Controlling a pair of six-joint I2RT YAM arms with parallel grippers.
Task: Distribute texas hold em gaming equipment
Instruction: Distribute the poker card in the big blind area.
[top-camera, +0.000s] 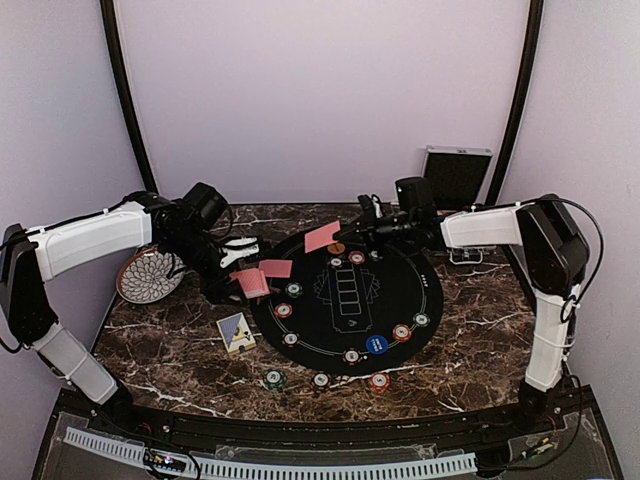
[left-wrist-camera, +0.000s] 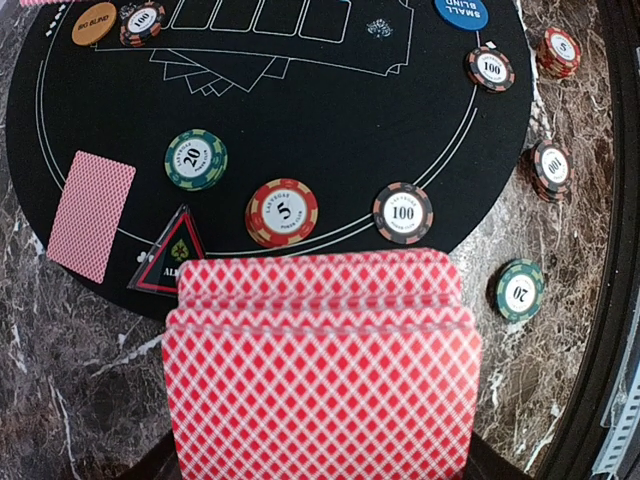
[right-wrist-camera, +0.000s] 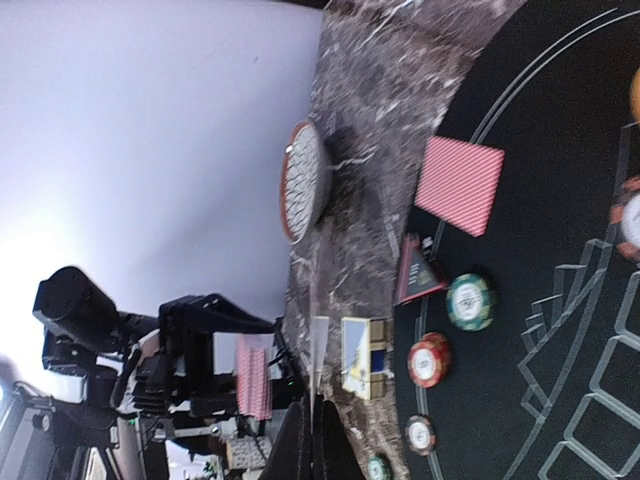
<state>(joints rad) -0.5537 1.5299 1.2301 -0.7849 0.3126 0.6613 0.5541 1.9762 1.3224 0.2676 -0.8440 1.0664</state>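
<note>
- left gripper (top-camera: 240, 277) is clamped on the deck of cards (left-wrist-camera: 320, 380), red backs up, held just off the near-left edge of the black mat (top-camera: 400, 290), above the marble table (top-camera: 480, 350)
- right gripper (top-camera: 347, 236) is pinched shut on a single card (top-camera: 322, 237), red back showing, raised over the far-left rim of the mat (its wrist view only gives a thin edge-on sliver between the closed fingers (right-wrist-camera: 298, 445))
- dealt card (left-wrist-camera: 92, 215) lies flat and face down at the left edge of the mat
- triangular marker (left-wrist-camera: 170, 258) sits just beside that card, on the mat edge
- green 20 chip (left-wrist-camera: 196, 160), red 5 chip (left-wrist-camera: 282, 212) and 100 chip (left-wrist-camera: 403, 213) sit in a row along the mat's white arc, apart from each other
- more chips follow the arc round the mat
- blue small blind chip (left-wrist-camera: 462, 12) and orange big blind chip (left-wrist-camera: 95, 22) are on the mat, on opposite sides
- three small stacks of chips (top-camera: 321, 380) stand off the mat on the marble, near edge
- card box (top-camera: 236, 333) lies on the table, near-left of the mat
- patterned plate (top-camera: 140, 280) is at the left edge, silver case (top-camera: 458, 172) at the far right
</note>
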